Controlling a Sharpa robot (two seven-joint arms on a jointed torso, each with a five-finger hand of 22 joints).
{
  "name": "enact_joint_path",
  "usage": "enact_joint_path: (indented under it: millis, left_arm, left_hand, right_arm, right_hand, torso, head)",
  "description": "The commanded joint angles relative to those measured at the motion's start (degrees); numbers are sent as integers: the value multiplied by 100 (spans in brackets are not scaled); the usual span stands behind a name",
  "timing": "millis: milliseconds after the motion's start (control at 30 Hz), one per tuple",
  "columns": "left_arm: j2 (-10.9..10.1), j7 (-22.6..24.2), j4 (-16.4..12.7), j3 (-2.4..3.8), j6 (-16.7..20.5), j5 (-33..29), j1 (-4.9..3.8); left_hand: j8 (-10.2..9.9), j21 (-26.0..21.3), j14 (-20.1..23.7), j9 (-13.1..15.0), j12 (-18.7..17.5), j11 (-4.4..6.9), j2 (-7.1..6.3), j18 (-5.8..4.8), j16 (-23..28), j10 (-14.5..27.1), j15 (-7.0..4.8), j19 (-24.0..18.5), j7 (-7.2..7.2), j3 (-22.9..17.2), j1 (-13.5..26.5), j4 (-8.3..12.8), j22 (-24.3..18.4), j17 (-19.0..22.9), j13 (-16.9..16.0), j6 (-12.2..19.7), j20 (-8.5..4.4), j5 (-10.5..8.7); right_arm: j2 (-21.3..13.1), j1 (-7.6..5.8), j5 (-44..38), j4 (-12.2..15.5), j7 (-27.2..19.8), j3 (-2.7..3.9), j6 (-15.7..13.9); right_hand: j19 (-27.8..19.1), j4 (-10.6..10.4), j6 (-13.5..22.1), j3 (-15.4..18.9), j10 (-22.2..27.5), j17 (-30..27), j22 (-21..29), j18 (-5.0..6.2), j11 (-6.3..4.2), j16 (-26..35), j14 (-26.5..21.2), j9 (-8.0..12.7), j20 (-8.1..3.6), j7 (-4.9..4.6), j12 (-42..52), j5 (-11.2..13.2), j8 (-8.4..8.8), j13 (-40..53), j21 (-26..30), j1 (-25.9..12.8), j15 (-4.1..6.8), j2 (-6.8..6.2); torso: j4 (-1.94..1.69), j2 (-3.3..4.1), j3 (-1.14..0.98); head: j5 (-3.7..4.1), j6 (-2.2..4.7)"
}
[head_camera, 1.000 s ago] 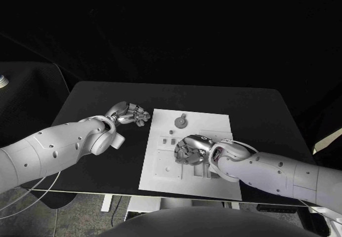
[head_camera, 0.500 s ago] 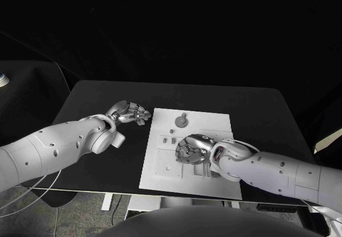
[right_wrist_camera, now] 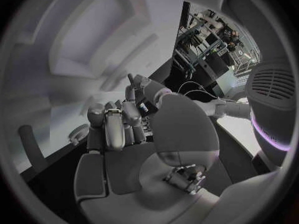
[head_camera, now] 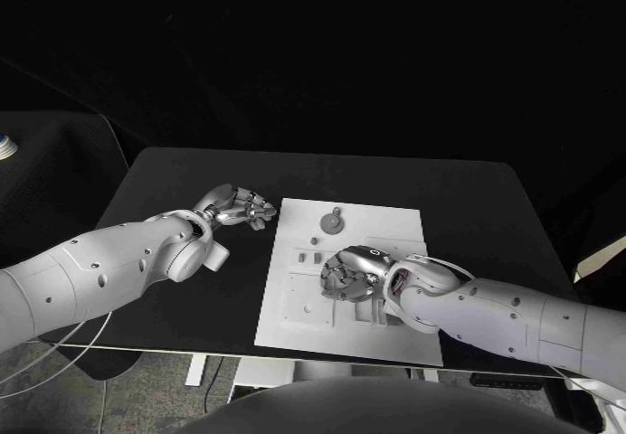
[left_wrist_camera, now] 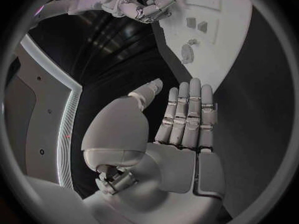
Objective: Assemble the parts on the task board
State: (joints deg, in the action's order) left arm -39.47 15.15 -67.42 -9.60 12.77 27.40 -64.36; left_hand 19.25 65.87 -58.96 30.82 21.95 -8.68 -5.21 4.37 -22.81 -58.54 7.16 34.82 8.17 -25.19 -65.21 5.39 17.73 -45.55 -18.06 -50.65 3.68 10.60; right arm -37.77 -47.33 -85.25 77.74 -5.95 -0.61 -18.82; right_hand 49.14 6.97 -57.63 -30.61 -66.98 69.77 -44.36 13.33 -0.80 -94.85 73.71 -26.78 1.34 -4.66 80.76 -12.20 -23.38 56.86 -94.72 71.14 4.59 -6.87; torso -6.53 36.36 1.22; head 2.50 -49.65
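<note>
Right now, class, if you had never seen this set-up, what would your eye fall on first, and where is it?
First, the white task board in the middle of the black table. Next, the right robot hand, fingers curled in low over the board's middle. Last, the left robot hand, off the board's far left corner over bare table, its fingers extended and holding nothing.

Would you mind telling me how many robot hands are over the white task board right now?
1. The right hand is over the task board, fingers curled down; the left hand is off its left edge, over the black table.
</note>
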Motion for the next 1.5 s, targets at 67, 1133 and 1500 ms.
enact_joint_path:
  millis: [67, 1133, 1500]
  left_arm:
    - [7, 43, -11, 5, -42, -31, -8]
    - [3, 33, -3, 5, -44, -31, -8]
    - [5, 29, -3, 5, -51, -33, -8]
  left_hand:
    - [-19, -24, -2, -4, -36, 2, 32, 22, 23, 51, 12, -35, 8, 22, 18, 22, 6, 8, -2, 43, -15, 19]
    - [-21, -29, -6, -5, -41, 2, 33, 21, 34, 53, 12, -36, 8, 23, 16, 22, 8, 11, -4, 49, -15, 19]
    - [-22, -30, -8, -5, -43, 2, 32, 21, 38, 54, 13, -36, 8, 24, 16, 22, 9, 12, -4, 50, -14, 19]
  right_arm:
    - [10, 8, -81, 10, 17, -3, -64]
    - [-69, 8, -144, 36, 48, -2, 58]
    - [-46, 8, -153, 36, 48, -3, 116]
  right_hand:
    - [11, -10, -355, -34, 0, 5, 7, 76, 4, -65, -19, -8, 28, -325, -28, -23, -15, -8, -269, -12, 12, 61]
    - [11, -2, -352, -44, 0, -8, 8, 78, 3, -62, -31, -8, 27, -325, -28, -23, -10, -9, -271, -5, 12, 59]
    - [10, 0, -352, -46, 0, -16, 8, 78, 3, -59, -38, -8, 27, -325, -28, -22, -9, -10, -272, -5, 12, 58]
  torso:
    - [0, 1, 0]
    - [3, -1, -2]
    - [4, 4, -1]
  head:
    - [5, 3]
    - [-2, 8]
    - [-1, -11]
